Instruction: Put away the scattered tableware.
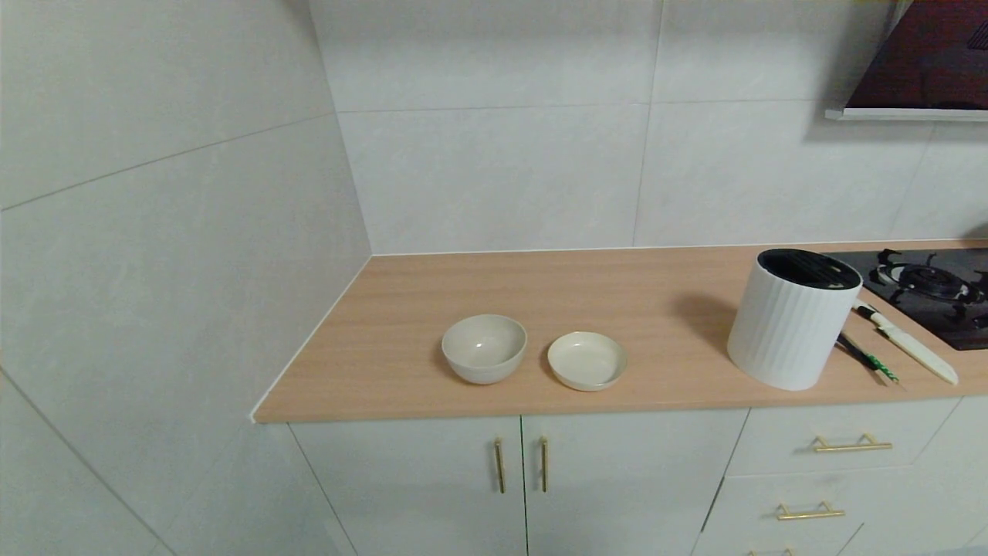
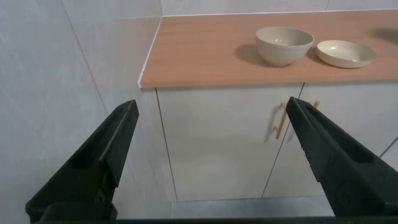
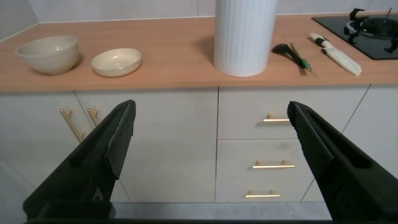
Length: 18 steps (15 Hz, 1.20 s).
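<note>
On the wooden counter (image 1: pixel 617 286) stand a cream bowl (image 1: pixel 484 347) and, to its right, a shallow cream dish (image 1: pixel 587 360). Further right is a white ribbed holder (image 1: pixel 792 318) with a dark slotted top. Beside it lie dark chopsticks (image 1: pixel 868 358) and a white knife (image 1: pixel 911 344). My left gripper (image 2: pixel 208 155) hangs open below counter height, before the cabinet, with the bowl (image 2: pixel 284 45) and dish (image 2: pixel 346 53) beyond it. My right gripper (image 3: pixel 211 155) is open too, low in front of the drawers, facing the holder (image 3: pixel 245 36), chopsticks (image 3: pixel 297 55) and knife (image 3: pixel 336 54).
A gas hob (image 1: pixel 926 287) sits at the counter's right end under a range hood (image 1: pixel 918 69). Tiled walls close the back and left. Cabinet doors with brass handles (image 1: pixel 521 463) and drawers (image 1: pixel 849 445) lie below the counter.
</note>
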Tool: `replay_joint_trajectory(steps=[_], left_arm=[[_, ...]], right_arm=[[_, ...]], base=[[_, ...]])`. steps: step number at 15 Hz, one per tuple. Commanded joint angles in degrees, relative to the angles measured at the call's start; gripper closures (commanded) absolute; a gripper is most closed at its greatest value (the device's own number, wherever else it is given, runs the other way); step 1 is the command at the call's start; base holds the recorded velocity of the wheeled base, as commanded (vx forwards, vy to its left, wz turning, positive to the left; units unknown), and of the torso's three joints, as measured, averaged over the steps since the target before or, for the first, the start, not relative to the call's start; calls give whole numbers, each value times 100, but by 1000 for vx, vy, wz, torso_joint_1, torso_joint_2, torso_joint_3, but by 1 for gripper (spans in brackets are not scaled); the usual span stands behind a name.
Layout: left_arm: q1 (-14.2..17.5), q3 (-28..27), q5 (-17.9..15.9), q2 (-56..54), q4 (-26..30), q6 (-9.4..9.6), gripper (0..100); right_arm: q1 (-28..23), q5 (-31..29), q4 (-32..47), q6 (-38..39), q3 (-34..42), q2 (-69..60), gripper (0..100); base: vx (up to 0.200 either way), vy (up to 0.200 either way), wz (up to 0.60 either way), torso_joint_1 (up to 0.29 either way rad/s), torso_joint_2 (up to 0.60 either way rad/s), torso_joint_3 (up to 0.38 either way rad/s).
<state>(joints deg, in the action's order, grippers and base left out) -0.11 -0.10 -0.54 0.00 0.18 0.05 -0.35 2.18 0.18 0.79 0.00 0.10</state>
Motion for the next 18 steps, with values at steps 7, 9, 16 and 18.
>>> replay_joint_trajectory(steps=[7, 9, 16, 18], left_arm=[[2, 1, 1, 0, -1, -5, 0], [2, 1, 1, 0, -1, -5, 0], [2, 1, 1, 0, -1, -5, 0], [2, 1, 1, 0, -1, -5, 0]], right_arm=[[0, 2, -1, 0, 0, -1, 0], [0, 2, -1, 0, 0, -1, 0], [0, 2, -1, 0, 0, -1, 0], [0, 2, -1, 0, 0, -1, 0]], base=[[0, 0, 0, -74, 160, 86], [0, 0, 0, -234, 513, 278], [0, 0, 0, -240, 543, 299], [0, 0, 0, -227, 520, 293]])
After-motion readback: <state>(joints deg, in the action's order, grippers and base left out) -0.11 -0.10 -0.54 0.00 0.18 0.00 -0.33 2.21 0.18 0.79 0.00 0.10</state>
